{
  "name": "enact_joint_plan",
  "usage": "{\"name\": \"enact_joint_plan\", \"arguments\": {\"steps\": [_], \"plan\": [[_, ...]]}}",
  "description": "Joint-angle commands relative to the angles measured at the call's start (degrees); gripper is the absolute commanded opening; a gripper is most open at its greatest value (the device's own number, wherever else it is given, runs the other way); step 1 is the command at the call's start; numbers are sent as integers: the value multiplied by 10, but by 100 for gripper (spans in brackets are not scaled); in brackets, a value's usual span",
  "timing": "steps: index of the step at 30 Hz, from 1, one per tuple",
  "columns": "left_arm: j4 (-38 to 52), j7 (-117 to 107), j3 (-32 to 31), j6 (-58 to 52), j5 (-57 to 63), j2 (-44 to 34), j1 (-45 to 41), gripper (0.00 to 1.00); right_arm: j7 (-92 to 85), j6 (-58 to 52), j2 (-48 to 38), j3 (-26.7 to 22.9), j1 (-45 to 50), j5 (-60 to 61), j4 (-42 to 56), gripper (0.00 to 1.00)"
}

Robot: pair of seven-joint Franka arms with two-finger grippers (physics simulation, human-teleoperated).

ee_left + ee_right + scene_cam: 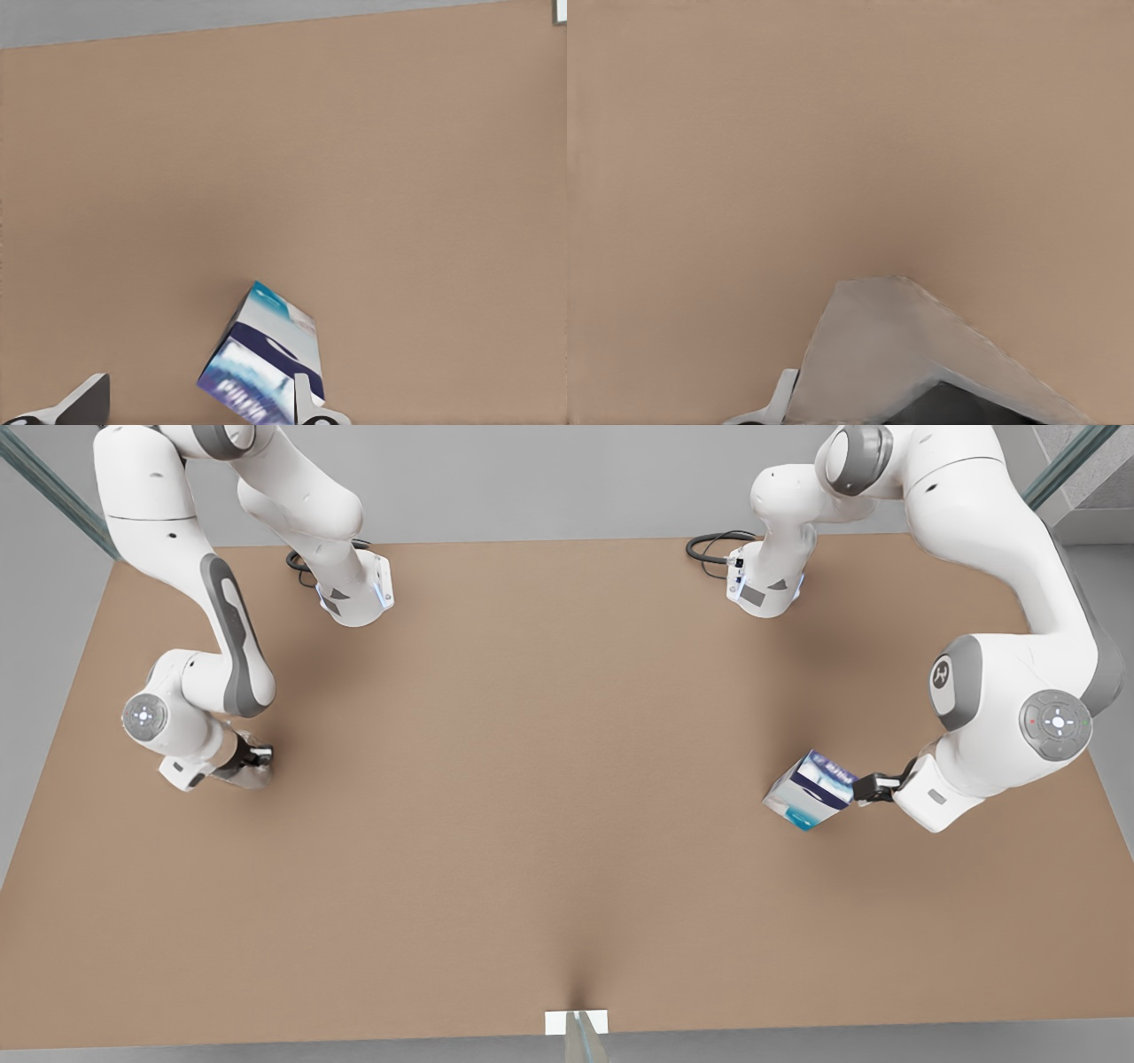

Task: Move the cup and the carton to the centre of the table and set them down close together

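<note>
- Front view: the table is a plain brown top, and two white arm bases stand along its far edge.
- The carton is toward the table's end on the front view's right, well away from the table's centre. It is white with a dark blue band and teal print, and it is tipped over at a slant rather than standing square.
- The left gripper is at the carton's outer end, on the side away from the table's centre. It reaches in from the arm that bends round that end of the table.
- The cup is toward the opposite end of the table, on the front view's left, also far from the centre. It shows as a small silvery shape low on the tabletop.
- The right gripper is right at the cup, pointing down onto it.
- Left wrist view: the carton leans over the bare tabletop with its teal end farthest from the camera.
- One of the left gripper's fingers lies against the carton's blue end. The other finger stands well clear of the carton, so this hand is spread wide and not clamped on it.
- Right wrist view: the cup's faceted grey side rises close to the camera, with bare table beyond it.
- I cannot tell whether the right gripper is clenched on the cup or loose.
</note>
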Motion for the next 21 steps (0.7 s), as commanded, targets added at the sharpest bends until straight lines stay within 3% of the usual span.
{"name": "enact_joint_plan", "arguments": {"steps": [1,4,7,13,16,21], "plan": [[0,0,0,0,1,0,0,100,10,-6,1,15,1,-1,8,21],[0,-3,0,0,0,0,0,100,111,-13,12,84,18,0,39,21],[0,-4,-1,0,0,0,0,100,175,-21,37,103,78,1,81,21],[0,-8,0,0,1,3,0,100,364,-127,149,104,254,-5,290,21],[0,-9,0,0,1,3,0,100,494,-154,258,103,350,-50,424,21],[0,-15,1,0,2,7,0,100,543,-137,422,91,426,-93,634,21]]}}
